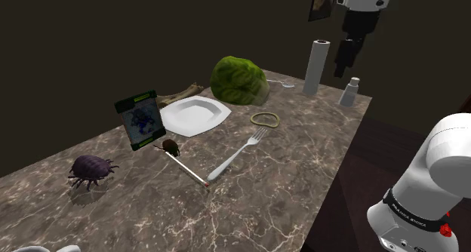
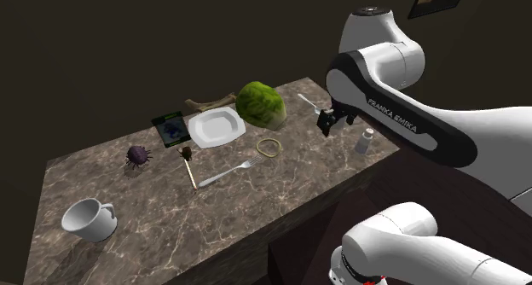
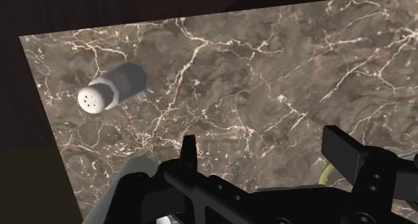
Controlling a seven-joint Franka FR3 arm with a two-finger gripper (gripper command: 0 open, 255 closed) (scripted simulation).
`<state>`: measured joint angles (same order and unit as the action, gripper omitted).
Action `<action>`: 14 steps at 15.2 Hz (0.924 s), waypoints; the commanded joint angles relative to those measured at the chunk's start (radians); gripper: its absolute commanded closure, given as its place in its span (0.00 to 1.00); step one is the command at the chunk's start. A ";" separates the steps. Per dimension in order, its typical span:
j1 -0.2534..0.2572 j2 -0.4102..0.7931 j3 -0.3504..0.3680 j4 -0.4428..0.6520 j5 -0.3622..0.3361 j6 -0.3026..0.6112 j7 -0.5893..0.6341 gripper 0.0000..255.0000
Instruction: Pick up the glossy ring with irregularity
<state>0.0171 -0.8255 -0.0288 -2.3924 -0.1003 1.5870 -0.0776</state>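
Brown veined worktop [image 1: 264,201], stone-look. Near end in shoulder view: white mug [image 2: 88,219], purple bug [image 1: 92,170], then thin stick [image 1: 185,162] w/ dark tip and silver fork [image 1: 238,155], both lying diag. Mid: green-framed card [image 1: 140,120] standing, white plate [image 1: 192,115], and the ring [image 1: 265,119]: yellowish, glossy, flat on worktop, touching nothing, between fork tines and a green lettuce-like lump [image 1: 240,80], just beside plate on shoulder view's right. Outline is a wobbly oval, long axis approx. along shoulder view's left-right. Far end: grey upright cylinder [image 1: 317,65], small shaker [image 1: 349,92] near the corner. Above that corner the gripper [image 1: 346,66] hangs high, pointing down. Wrist view has black fingers [image 3: 340,149] spread wide, nothing between them, bare worktop + shaker below. Key relation: ring lies well apart from fingers, toward shoulder view's left, nearer the cam and well below. In second ext. view it sits left of the gripper [image 2: 327,128]. Judgement: approach step, grasp not begun. Next = traverse over ring, turn wrist so fingers close across the short axis or pinch one side of the band, descend. Risk: thin flat band, tips may scrape the stone or slip off.
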 commanded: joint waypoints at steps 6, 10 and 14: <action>-0.022 0.044 0.130 -0.073 0.074 0.137 0.258 0.00; -0.045 0.126 0.236 -0.092 0.117 0.254 0.464 0.00; -0.083 0.245 0.342 -0.074 0.134 0.368 0.672 0.00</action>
<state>-0.0547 -0.6185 0.2848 -2.4745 0.0303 1.9216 0.5342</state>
